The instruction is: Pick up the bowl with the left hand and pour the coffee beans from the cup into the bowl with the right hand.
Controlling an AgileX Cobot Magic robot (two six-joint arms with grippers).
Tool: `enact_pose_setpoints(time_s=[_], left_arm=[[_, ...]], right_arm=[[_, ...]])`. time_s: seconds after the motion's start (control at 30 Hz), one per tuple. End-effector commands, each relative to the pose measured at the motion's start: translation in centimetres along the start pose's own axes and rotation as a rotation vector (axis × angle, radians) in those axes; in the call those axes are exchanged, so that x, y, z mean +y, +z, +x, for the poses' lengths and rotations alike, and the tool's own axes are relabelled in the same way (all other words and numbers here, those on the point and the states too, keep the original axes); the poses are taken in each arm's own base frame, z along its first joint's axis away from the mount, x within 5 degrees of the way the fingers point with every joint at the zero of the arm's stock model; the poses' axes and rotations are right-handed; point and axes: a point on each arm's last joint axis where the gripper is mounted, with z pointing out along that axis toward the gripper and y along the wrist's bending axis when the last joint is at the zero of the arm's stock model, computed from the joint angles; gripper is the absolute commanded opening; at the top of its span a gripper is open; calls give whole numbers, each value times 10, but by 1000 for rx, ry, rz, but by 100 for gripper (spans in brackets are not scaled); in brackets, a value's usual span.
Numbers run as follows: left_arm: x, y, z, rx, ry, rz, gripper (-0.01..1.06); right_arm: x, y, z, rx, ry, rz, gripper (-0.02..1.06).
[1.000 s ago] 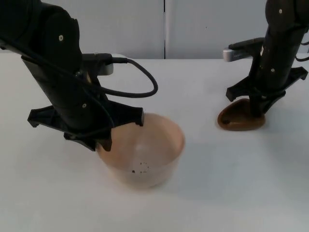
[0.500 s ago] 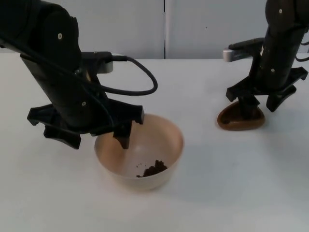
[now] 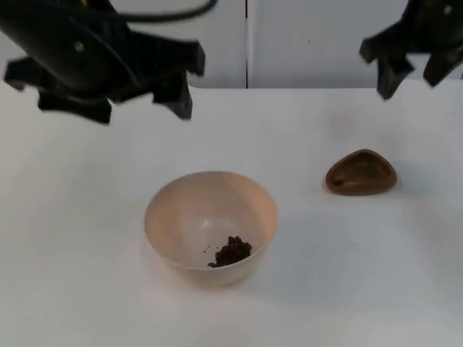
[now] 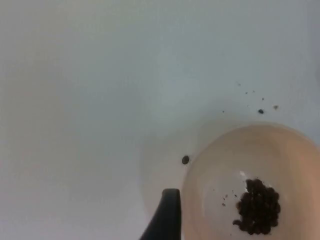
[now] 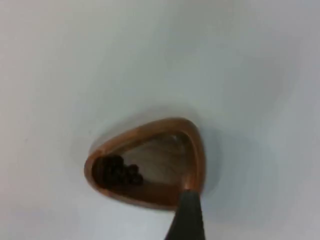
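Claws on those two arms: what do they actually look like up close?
Both are matte black. The left claw and right claw each spread into chunky, angular prongs from a wide bracket. A small pale dot marks the left one's housing. Each fingertip tapers to a slim black wedge.

white table (image 3: 347, 289) carries a beige bowl (image 3: 210, 217), brown cup (image 3: 361, 173) and stray bean (image 4: 185, 160).

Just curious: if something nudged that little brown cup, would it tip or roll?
The brown cup looks low and wide with a rounded-triangle rim, so it would probably slide rather than roll. It likely weighs little: a few beans remain inside and might spill if it tipped.
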Motion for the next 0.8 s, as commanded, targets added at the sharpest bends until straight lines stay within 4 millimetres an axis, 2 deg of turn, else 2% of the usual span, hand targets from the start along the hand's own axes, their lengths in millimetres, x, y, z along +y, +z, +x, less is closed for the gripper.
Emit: enact_pose_setpoints(time_s=[0.0, 0.03, 0.07, 0.2, 0.23, 0.37, 0.4, 0.5, 0.57, 0.73, 0.77], left_arm=[[1, -23, -3, -38, 44, 7, 79], [1, -31, -4, -55, 53, 11, 79], [1, -31, -4, -55, 53, 11, 79], [2, -64, -4, -114, 74, 25, 79], [2, -64, -4, -114, 74, 25, 79], [3, -90, 0, -151, 84, 35, 79], [3, -90, 0, -151, 84, 35, 79], [5, -108, 4, -168, 82, 42, 79], [6, -114, 5, -174, 80, 45, 79], [8, -139, 12, -221, 77, 60, 79], [8, -139, 12, -221, 77, 60, 79]], right_arm=[[-4, -31, 2, -22, 8, 8, 63], [-5, -42, 4, -30, 9, 10, 63], [-5, -42, 4, -30, 9, 10, 63], [-8, -89, 10, -86, 22, 5, 63], [-8, -89, 10, -86, 22, 5, 63], [-7, -129, 18, -145, 42, -36, 63], [-7, -129, 18, -145, 42, -36, 63], [-7, -156, 30, -195, 48, -46, 63], [-8, -162, 35, -206, 48, -46, 63], [-8, -185, 66, -257, 49, -43, 63], [-8, -185, 66, -257, 49, -43, 63]])
